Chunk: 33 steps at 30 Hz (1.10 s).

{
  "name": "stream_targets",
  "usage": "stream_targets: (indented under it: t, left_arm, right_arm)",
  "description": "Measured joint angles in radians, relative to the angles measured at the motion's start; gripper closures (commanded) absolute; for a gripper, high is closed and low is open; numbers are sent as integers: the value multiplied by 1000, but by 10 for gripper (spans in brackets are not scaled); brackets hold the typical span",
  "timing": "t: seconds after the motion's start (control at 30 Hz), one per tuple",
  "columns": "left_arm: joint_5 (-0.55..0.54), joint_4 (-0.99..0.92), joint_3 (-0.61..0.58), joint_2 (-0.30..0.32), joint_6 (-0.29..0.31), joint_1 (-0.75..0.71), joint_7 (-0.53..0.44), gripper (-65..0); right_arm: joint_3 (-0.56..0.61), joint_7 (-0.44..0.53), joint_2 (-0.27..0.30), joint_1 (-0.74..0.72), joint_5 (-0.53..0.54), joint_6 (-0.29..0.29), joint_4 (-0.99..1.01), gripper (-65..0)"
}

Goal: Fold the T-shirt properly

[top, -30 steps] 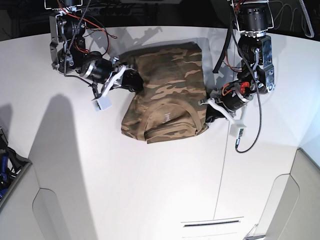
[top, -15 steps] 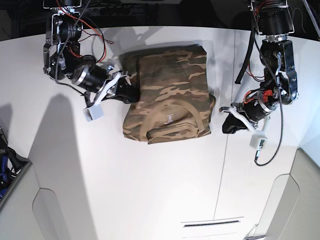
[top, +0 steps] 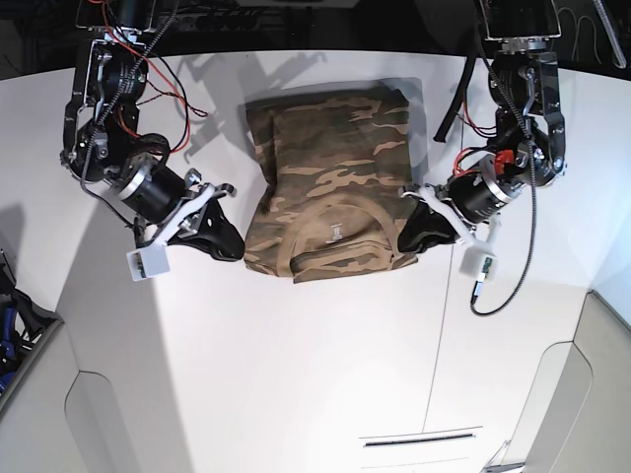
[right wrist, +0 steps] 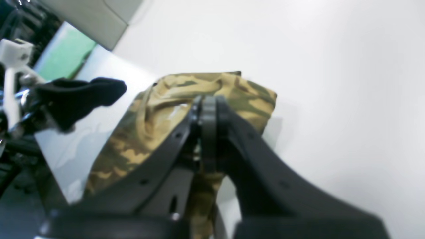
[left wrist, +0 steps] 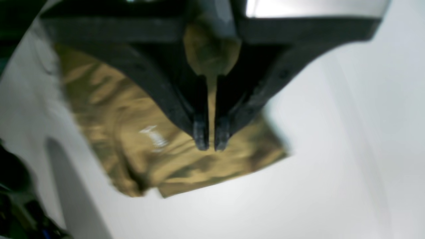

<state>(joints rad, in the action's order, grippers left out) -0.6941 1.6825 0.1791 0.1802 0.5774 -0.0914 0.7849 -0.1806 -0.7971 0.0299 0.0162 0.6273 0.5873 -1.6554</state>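
Base view, left to right; clock positions taken from the shirt's centre, 12 at the top of the view.

8 o'clock: right gripper [top: 233, 250], beside the shirt's lower left edge. Jaws clenched, fingertips together, no cloth seen between them. The tips are clear of the fabric.

Centre: T-shirt [top: 340, 148], camouflage, on the white table [top: 256, 384]. Lies as a compact, roughly upright block, its long edges running from 11 down to 7 and from 1 down to 5. Collar [top: 290, 244] curves through the lower part; neck label [top: 336, 232] at 6. Small creases around the neck; a shallow notch in the lower edge near 7.

4 o'clock: left gripper [top: 404, 243], at or over the lower right corner. Left wrist view gives a narrow slit between the fingertips with cloth visible beyond it; jaws parted slightly, nothing gripped.

Step in hand (judgement): sides appear to be turned in already, so this looks like tidying of the collar end, or lining up for a fold across the length. Cannot tell which. Well along, probably not finished.

Next move (judgement): if folding, both jaws need widening, then a low, matched pinch at 7 and 5, lifted together towards 12. If only squaring, light presses on the corners would serve. Risk: catching the top layer alone, or dragging the collar askew.
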Motion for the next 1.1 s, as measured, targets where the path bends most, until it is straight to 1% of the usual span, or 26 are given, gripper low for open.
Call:
stream_targets:
  t: [0.07, 0.17, 0.27, 0.37, 0.43, 0.5, 0.6, 0.63, 0.73, 0.83, 0.93, 1.1]
  left_arm:
    - [4, -12, -2, -20, 0, 0, -1, -43]
    - [10, -58, 1, -31, 0, 0, -19, -43]
    - [73, -118, 2, -34, 0, 3, -60, -43]
    - [90, -204, 2, -35, 0, 25, -69, -43]
    - [105, -257, 2, -34, 10, 53, -78, -43]
    - [121, -302, 2, -33, 14, 82, -84, -43]
    - [126, -314, 2, -33, 14, 102, -86, -43]
    - [112, -314, 2, -31, 14, 103, -85, -43]
    - [92, -314, 1, -18, 14, 114, -56, -43]
    - [74, -293, 2, -5, 10, 124, -19, -43]
    - [45, -235, 6, 14, 31, 98, 0, -43]
    - [2, -46, 56, 51, 55, 1, 23, -43]
  right_arm:
    - [43, 4, -12, -35, -17, 4, 42, 0]
    - [129, 20, -17, -89, -29, 10, 139, 0]
    - [203, 69, -22, -132, -106, 11, 266, 0]
    - [232, 109, -21, -174, -195, 9, 397, 0]
    - [232, 164, -19, -191, -206, 12, 463, 0]
    - [230, 181, -19, -202, -206, 11, 491, 0]
    - [229, 180, -19, -205, -210, 10, 481, 0]
    - [229, 176, -19, -204, -211, 8, 469, 0]
    - [229, 155, -19, -202, -220, 7, 413, 0]
    - [227, 83, -18, -203, -208, 5, 329, 0]
    - [227, -4, -10, -198, -175, 3, 237, 0]
    - [197, -54, -7, -138, -156, 6, 55, 0]
